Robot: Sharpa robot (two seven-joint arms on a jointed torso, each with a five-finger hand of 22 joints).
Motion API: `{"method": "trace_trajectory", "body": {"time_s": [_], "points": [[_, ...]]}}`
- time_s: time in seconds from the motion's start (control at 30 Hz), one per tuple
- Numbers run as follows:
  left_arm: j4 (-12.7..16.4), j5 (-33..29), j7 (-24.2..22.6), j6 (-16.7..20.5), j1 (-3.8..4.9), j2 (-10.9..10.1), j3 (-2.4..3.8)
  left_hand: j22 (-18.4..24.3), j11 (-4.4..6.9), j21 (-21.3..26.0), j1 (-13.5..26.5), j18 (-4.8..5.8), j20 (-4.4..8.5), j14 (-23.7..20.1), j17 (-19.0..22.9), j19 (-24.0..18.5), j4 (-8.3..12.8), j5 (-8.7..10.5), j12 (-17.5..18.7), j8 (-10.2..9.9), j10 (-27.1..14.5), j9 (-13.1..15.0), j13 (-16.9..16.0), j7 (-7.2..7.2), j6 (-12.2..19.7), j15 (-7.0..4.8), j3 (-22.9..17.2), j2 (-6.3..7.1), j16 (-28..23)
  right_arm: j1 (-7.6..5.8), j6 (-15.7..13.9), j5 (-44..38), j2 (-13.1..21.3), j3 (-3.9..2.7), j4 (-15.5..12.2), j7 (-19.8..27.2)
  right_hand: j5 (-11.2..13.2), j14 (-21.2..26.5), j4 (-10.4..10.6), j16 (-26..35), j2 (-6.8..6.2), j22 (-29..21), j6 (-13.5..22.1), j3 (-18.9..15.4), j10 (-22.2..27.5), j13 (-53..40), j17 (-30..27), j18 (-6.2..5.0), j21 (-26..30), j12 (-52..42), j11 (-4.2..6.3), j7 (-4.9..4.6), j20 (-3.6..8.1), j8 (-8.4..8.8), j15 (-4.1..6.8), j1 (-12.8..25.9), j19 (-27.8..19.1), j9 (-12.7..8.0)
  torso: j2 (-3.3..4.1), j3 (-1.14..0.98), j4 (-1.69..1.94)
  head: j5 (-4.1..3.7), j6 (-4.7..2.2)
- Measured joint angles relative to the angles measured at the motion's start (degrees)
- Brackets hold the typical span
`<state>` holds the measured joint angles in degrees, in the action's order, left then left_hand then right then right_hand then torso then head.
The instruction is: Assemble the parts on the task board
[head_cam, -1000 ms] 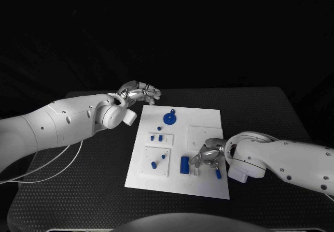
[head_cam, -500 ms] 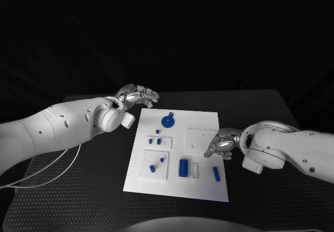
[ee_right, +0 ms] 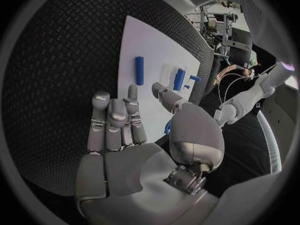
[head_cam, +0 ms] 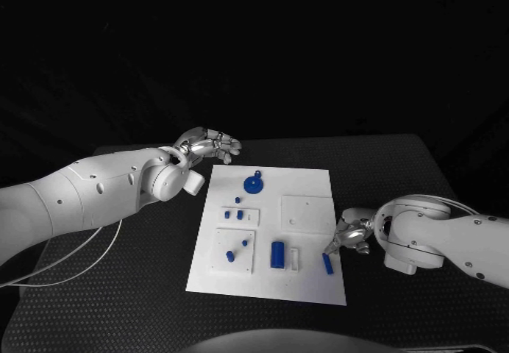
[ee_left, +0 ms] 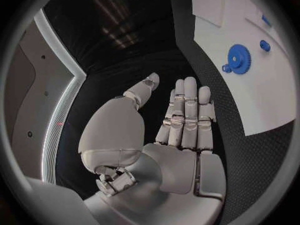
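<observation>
At the task board's (head_cam: 307, 290) right edge in the head view, the right hand (head_cam: 350, 237) hovers empty beside a loose blue peg (head_cam: 328, 264) — probably placed to reach for it. The left hand (head_cam: 211, 144) waits off the far left corner, clear of the work. Left wrist view: fingers straight, holding nothing, blue gear (ee_left: 238, 59) on the board. Right wrist view: palm spread and empty above the peg (ee_right: 139, 70).

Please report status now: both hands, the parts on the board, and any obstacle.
Left hand empty, off the task board far corner. Right hand empty at its right edge, beside loose blue bar. Blue gear on board. Nothing in the way.
</observation>
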<state>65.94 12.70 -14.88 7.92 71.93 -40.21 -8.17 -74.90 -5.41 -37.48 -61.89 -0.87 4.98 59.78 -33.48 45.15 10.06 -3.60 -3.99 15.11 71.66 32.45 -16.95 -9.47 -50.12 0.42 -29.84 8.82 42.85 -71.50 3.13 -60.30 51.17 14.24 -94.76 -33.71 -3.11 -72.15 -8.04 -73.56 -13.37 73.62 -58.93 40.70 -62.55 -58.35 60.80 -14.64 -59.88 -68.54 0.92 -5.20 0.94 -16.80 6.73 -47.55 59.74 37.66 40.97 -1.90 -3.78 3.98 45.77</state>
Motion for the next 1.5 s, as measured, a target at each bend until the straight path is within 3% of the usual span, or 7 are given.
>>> {"method": "trace_trajectory", "body": {"time_s": [0.43,0.83,0.93,1.03,1.2,1.37,1.5], "points": [[0.15,0.00,-0.01,-0.06,0.00,-0.25,-0.07,-0.04,0.00,0.00,0.00,0.00,0.00,0.00,-0.05,0.00,0.00,0.00,0.00,0.00,0.00,-0.01,0.00,0.00,0.00,0.00,0.00,0.00,0.00,2.83,1.10,-3.93,-0.52,-0.20,0.01,-0.52,0.00,-0.22,1.02,-0.32,-0.49,-0.01,-0.49,-0.38,-0.43,-0.12,-0.06,0.02,0.00,0.00,0.43,0.48,0.20,-0.64,0.16,0.94,0.22,0.76,0.08,0.07,0.17,-0.12,0.32],[0.39,0.00,0.02,-0.12,0.00,-0.51,-0.09,-0.03,0.00,0.00,0.00,0.00,0.00,0.00,-0.10,0.00,0.00,0.00,0.00,0.00,0.00,-0.02,0.00,-0.01,-0.01,0.00,0.00,0.00,0.00,4.11,0.47,-8.34,-1.51,-0.76,0.28,-0.58,0.00,-0.34,1.33,-0.31,-0.49,-0.03,-1.25,-0.38,-0.86,-0.18,-0.11,0.51,-0.23,0.10,0.21,0.58,0.20,-1.18,0.26,1.39,0.24,0.85,0.09,0.08,0.18,-0.04,0.81],[0.43,0.00,0.03,-0.14,0.00,-0.56,-0.10,-0.03,0.00,0.00,0.00,0.00,0.00,0.00,-0.10,0.00,0.00,0.00,0.00,0.00,0.00,-0.02,0.00,-0.01,-0.01,0.00,0.00,0.00,0.00,4.39,0.32,-10.11,-1.90,-0.81,0.25,-0.69,0.00,-0.33,1.35,-0.32,-0.49,-0.02,-1.27,-0.35,-0.86,-0.17,-0.12,0.56,-0.22,0.11,0.22,0.57,0.32,-3.58,0.26,1.39,0.35,0.88,0.09,0.09,0.18,-0.01,0.88],[0.44,0.01,0.04,-0.16,0.00,-0.57,-0.10,-0.03,0.00,0.00,0.00,0.00,0.00,0.00,-0.16,0.00,-0.13,0.00,0.00,0.00,0.00,-0.02,0.00,-0.02,-0.02,0.00,0.13,0.00,0.00,4.75,0.17,-11.94,-2.67,-0.90,0.01,-0.69,0.00,-0.33,1.47,-0.52,-0.44,-0.01,-1.27,-0.21,-0.86,-0.24,-0.18,0.80,-0.22,0.10,0.44,0.57,0.51,-3.85,0.26,1.35,0.55,0.95,0.08,0.09,0.18,0.05,0.98],[0.50,0.01,0.06,-0.20,0.00,-0.64,-0.11,-0.02,0.00,0.00,0.00,0.00,0.00,0.00,-0.16,0.00,-0.13,0.00,0.00,0.00,0.00,-0.02,0.00,-0.03,-0.03,0.00,0.13,0.00,0.00,5.28,0.11,-15.56,-3.06,-0.98,-0.69,-0.70,0.00,-0.53,-0.13,-0.52,0.10,0.00,-1.28,1.40,-0.95,-0.24,-0.28,0.67,-0.45,0.11,0.52,0.57,0.54,-4.69,0.46,-1.40,0.58,1.35,0.06,0.09,0.18,0.09,1.16],[0.52,0.04,0.08,-0.22,0.00,-0.72,-0.11,-0.02,0.00,0.00,0.00,0.00,0.00,0.00,-0.16,0.00,-0.13,0.00,0.00,-0.01,0.00,-0.02,0.00,-0.03,-0.03,0.00,0.13,0.00,0.00,5.68,0.15,-18.76,-3.40,-0.94,-1.12,-1.10,0.00,-0.59,-1.64,-0.52,0.81,0.00,-1.29,2.12,-0.95,-0.24,-0.37,0.65,-0.45,0.11,0.52,0.59,0.71,-7.31,0.41,-3.10,0.75,1.34,0.05,0.12,0.17,0.10,1.32],[0.61,0.07,0.08,-0.23,0.00,-0.72,-0.11,-0.02,0.00,0.00,0.00,0.00,0.00,0.00,-0.16,0.00,-0.13,0.00,0.00,-0.01,0.00,-0.03,0.00,-0.03,-0.03,0.00,0.13,0.00,0.00,5.93,0.15,-20.59,-3.70,-0.94,-1.27,-1.38,0.00,-0.64,-3.34,-0.52,1.57,0.00,-1.53,2.14,-0.96,-0.24,-0.54,0.65,-0.45,0.19,0.52,0.69,0.62,-7.54,0.42,-4.32,0.84,1.35,0.02,0.15,0.14,0.13,1.36]]}}
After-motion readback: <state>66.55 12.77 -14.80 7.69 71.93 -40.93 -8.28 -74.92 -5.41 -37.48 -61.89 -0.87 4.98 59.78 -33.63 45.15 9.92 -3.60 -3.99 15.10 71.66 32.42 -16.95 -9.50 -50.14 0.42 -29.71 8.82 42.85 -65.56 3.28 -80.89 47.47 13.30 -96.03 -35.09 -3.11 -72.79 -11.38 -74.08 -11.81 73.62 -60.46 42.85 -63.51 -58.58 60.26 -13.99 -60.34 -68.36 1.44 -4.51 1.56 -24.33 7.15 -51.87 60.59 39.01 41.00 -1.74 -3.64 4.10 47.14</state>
